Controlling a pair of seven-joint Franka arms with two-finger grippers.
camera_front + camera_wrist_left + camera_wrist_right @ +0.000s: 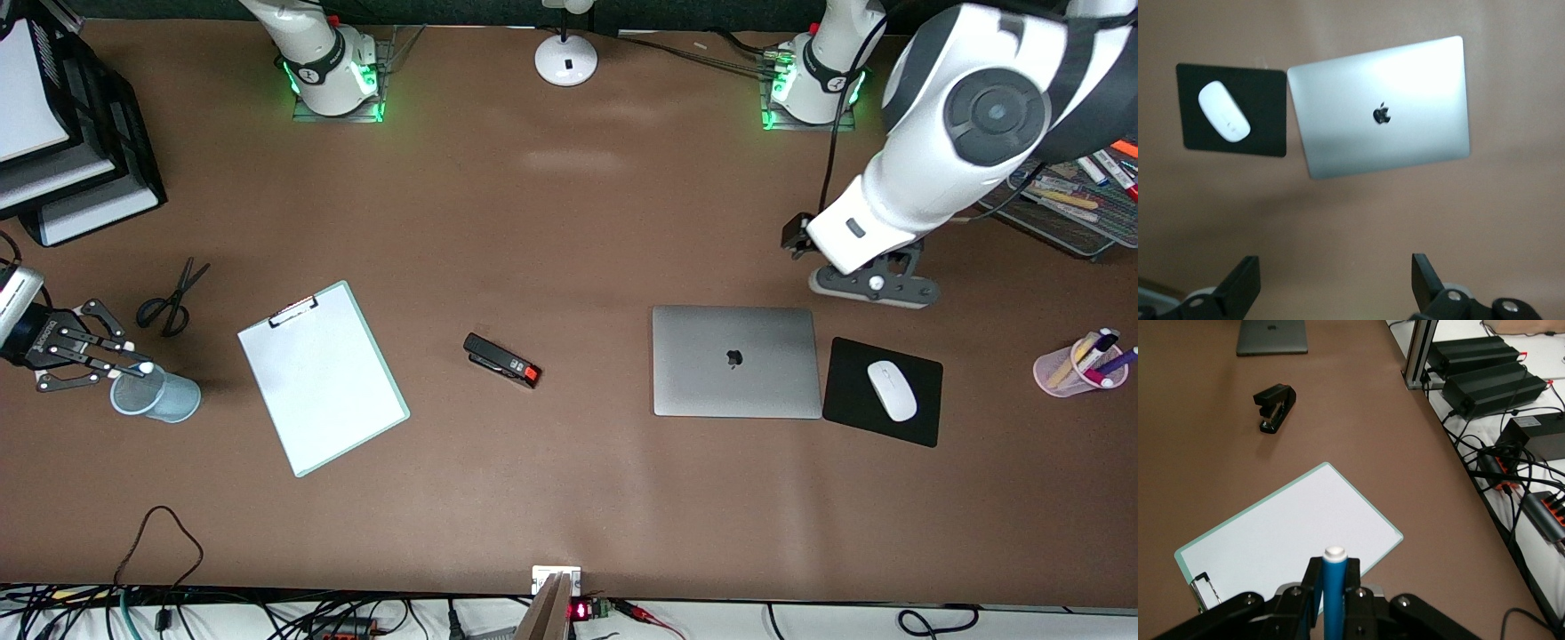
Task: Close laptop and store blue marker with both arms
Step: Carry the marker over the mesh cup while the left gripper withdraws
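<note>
Clamping the blue marker [1334, 587] between its 2 black fingers [1313, 581], the right gripper [116, 364] holds the marker with its whitish end pointing out past the fingertips. In the front view that whitish tip shows at the rim of a pale blue mesh cup [158, 394], and the gripper is well above the height of the cup's rim at the right arm's end of the table. A pair of black scissors [171, 300] lies farther from the front camera than the cup. Beside the cup, toward the table's middle, a clipboard [322, 378] with a white sheet lies flat and slightly turned. A black stapler [501, 360] with a red end sits between the clipboard and the laptop [735, 361].

The left gripper [867, 286] has its 2 fingers [1243, 283] spread wide apart with nothing between them. It hangs over bare table just farther from the front camera than the laptop and the mouse pad [882, 391]. The laptop is shut, lying flat with its silver lid and dark apple logo facing up. Just beside it, toward the left arm's end, the black mouse pad carries a white mouse [891, 389]. A pink cup of pens [1080, 363] stands near the table's edge at the left arm's end.
</note>
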